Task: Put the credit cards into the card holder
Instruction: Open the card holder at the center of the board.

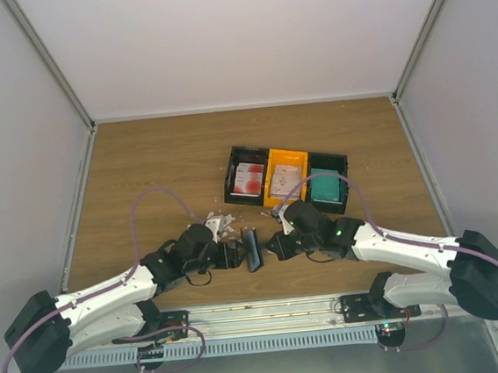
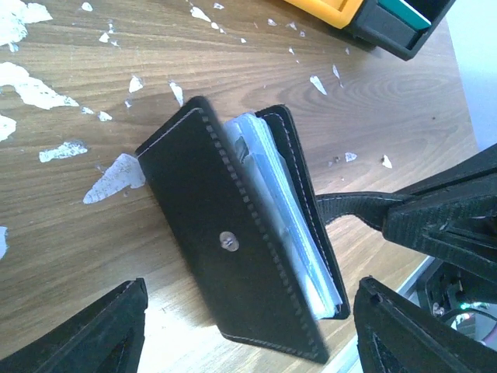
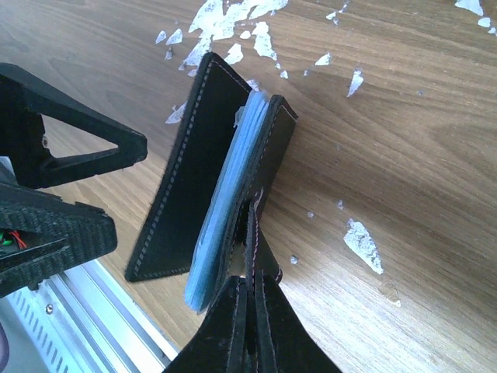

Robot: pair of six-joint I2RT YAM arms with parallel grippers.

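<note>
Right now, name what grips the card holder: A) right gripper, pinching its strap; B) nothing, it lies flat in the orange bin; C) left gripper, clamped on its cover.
A: the right gripper is shut on the strap of the card holder; the left gripper stands open.

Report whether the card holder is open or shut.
Partly open: the card holder stands on edge, covers slightly apart, pale blue sleeves showing between them.
</note>
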